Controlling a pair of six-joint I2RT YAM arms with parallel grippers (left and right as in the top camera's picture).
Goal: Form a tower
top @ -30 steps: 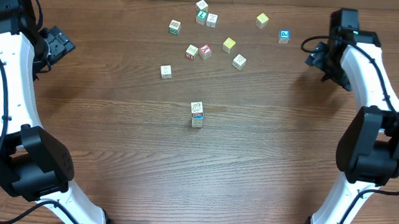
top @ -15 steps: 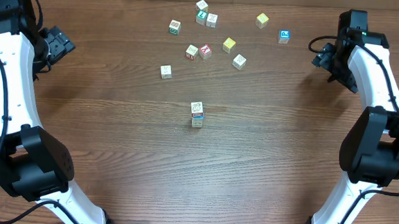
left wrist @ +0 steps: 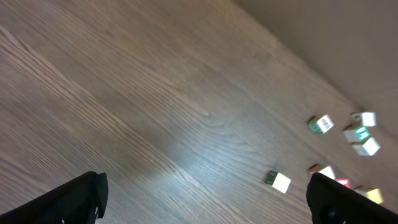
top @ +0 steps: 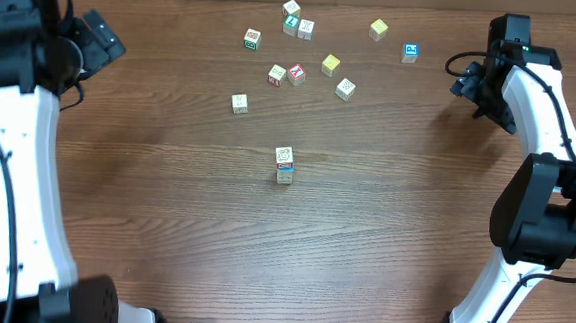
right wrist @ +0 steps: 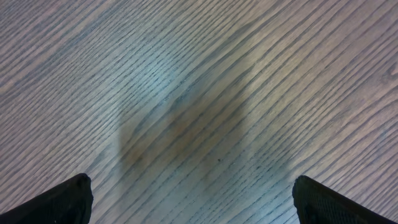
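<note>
Since a moment ago my left arm has risen while the right holds its place; both pincers, left [top: 108,40] and right [top: 463,87], gape wide and carry nothing. The tower [top: 284,164] stands upright mid-table, inward and toward my base from either pincer, well apart from both. The right seems slightly nearer, though the raised left makes that uncertain.

My short tower of small pale wooden letter cubes [top: 285,165] stands upright, one cube wide, near the middle of the brown wooden table [top: 165,204]. Its top is whitish, with bits of red and blue print showing lower down.
</note>
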